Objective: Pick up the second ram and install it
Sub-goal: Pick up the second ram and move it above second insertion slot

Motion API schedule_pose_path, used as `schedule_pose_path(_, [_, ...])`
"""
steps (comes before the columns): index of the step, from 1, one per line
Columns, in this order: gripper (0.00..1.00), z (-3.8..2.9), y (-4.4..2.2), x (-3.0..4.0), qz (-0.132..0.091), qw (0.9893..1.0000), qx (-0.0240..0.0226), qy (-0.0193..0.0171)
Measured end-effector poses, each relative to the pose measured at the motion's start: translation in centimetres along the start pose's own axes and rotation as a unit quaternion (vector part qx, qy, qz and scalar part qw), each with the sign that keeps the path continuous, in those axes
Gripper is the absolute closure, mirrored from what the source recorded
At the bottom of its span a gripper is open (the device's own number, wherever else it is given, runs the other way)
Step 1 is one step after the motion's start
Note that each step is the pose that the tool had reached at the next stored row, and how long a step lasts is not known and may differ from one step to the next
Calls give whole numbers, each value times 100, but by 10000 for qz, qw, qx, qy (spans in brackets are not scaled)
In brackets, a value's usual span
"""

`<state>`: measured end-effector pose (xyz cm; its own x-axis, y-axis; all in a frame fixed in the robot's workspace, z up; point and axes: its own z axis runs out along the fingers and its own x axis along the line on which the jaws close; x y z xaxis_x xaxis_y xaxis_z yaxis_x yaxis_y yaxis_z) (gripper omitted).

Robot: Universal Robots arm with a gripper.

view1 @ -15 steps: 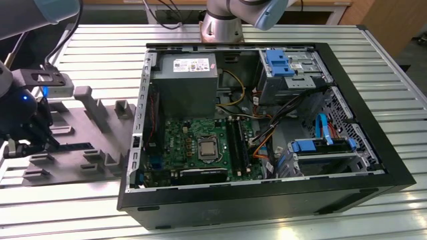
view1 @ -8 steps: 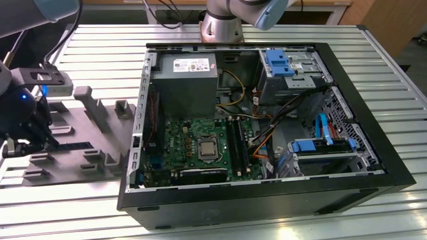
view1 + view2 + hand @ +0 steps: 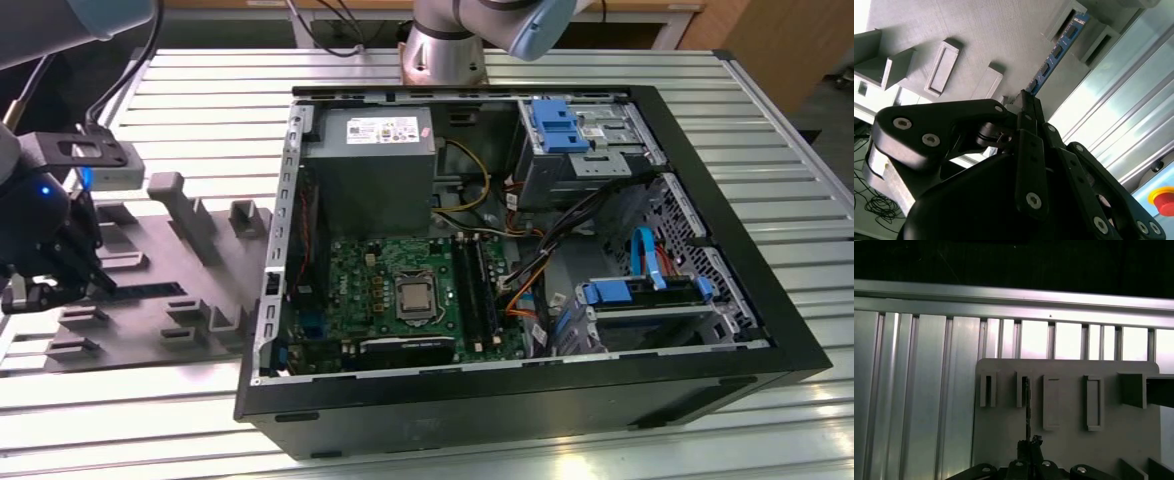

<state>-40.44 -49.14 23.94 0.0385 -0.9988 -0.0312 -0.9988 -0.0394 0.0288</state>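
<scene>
Gripper (image 3: 83,283): black, at exterior view's left edge, low over grey fixture (image 3: 200,255); seen in both wrist views too (image 3: 1023,97) (image 3: 1030,441).
Grip state: gripper fingers (image 3: 1030,109) close together, pinching one end of second ram (image 3: 1059,50); no gap seen betw. them and the stick.
Second ram: thin long stick w/ row of dark chips, blue-green in second wrist view; edge-on, a thin dark line, in first wrist view (image 3: 1027,405); a dark strip in exterior view (image 3: 140,290).
Ram position: just above the fixture, far end over the raised grey blocks, near end in the fingertips. Lifted, not resting.
Fixture: grey plastic, w/ upright posts and rectangular pockets; sits on slatted metal table (image 3: 160,425), just beside PC case (image 3: 534,410), on exterior view's left of it.
PC case: black, lying on its side, open; green motherboard (image 3: 360,270) inside, w/ long black slots (image 3: 474,285) beside CPU socket (image 3: 415,297).
Slots: filled or not, cannot tell.
Ram vs. slots: well apart.
</scene>
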Motion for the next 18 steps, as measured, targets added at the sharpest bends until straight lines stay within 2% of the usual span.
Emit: schedule_pose_path(18, [88,-51,1,-10,0,10000,2,-2])
